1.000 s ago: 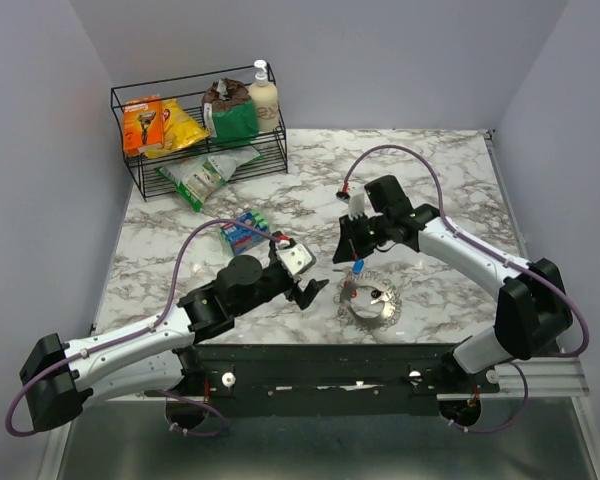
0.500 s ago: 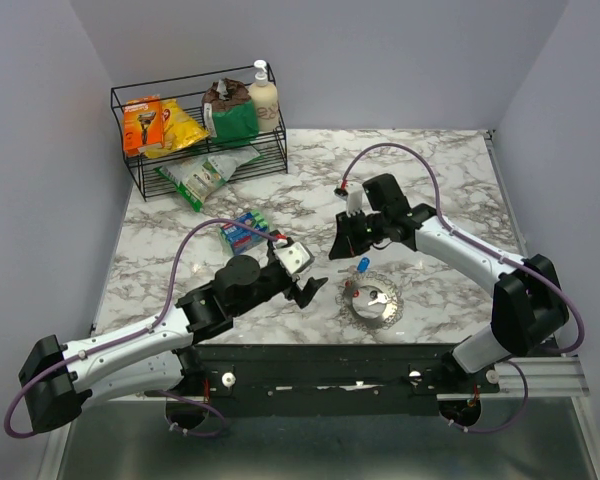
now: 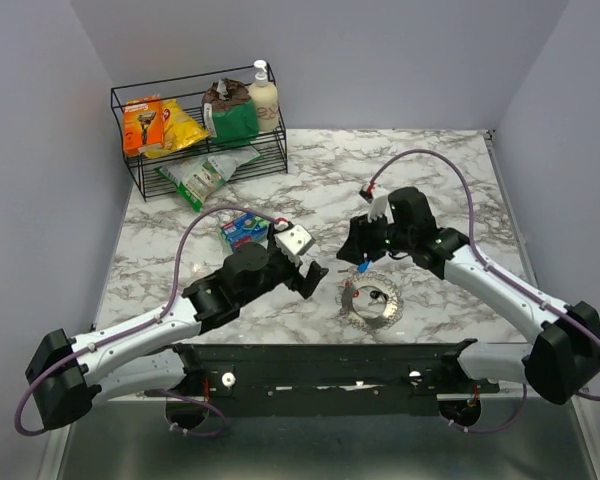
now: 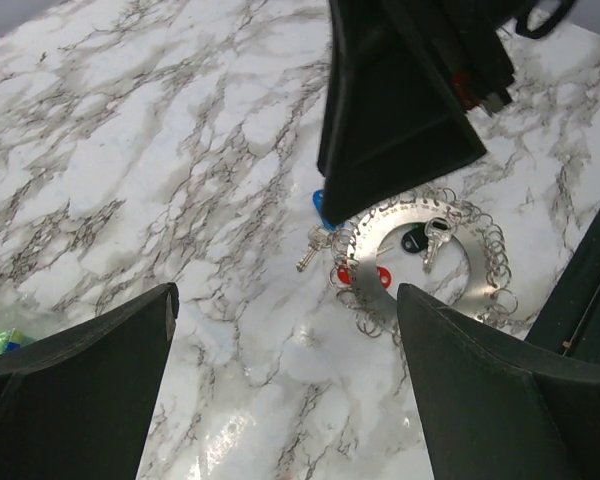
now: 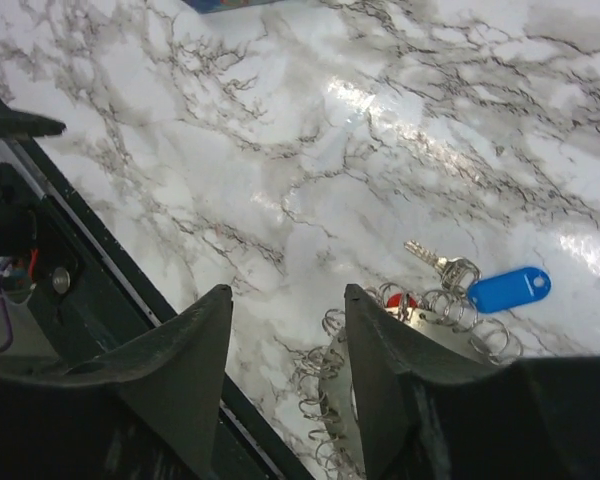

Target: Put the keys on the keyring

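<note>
The keyring (image 3: 378,306), a silver disc edged with many small wire rings, lies near the table's front edge. A blue-headed key (image 3: 363,267) lies flat at its far rim, hooked on a small ring in the right wrist view (image 5: 510,288). A red head (image 4: 365,277) and a dark-headed key (image 4: 420,238) also sit at the disc (image 4: 375,240). My right gripper (image 3: 354,250) hovers just behind the blue key, open and holding nothing (image 5: 287,292). My left gripper (image 3: 313,276) stands wide open left of the keyring, above bare marble (image 4: 285,295).
A black wire rack (image 3: 140,180) with snack packets and a bottle stands at the back left. A blue and green packet (image 3: 242,231) lies behind my left gripper. The black mounting rail (image 3: 320,355) runs along the table's near edge.
My right gripper opened and let go of the blue key, which now lies at the keyring's far rim. The right arm's base link swung out to the right. The left arm edged forward.
</note>
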`<state>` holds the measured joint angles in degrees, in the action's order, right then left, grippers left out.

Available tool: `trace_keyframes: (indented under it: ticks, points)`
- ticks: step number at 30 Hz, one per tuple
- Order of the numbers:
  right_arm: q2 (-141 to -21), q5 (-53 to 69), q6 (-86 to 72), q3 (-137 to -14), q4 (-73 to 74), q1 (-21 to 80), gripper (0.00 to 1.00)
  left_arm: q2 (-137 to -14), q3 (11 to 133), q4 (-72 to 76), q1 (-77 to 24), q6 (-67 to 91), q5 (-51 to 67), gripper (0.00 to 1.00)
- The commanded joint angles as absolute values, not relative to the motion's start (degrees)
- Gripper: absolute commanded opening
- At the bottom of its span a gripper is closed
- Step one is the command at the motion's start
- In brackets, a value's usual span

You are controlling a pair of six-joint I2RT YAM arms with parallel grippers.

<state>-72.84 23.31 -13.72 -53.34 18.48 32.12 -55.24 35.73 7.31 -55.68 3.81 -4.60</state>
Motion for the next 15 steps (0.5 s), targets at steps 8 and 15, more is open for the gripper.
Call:
trace_keyframes:
  ticks: [8,15]
  points:
    - [-56.0,6.3,-18.8,-40.9,13.4,31.6,0.84,-65.3,46.8,-6.1,-40.1,22.7,9.2,0.99]
    - [-48.4,-2.1,-19.9,-38.1,14.7,31.4,0.95,-70.2,51.7,-13.6,-34.2,26.9,5.1,0.99]
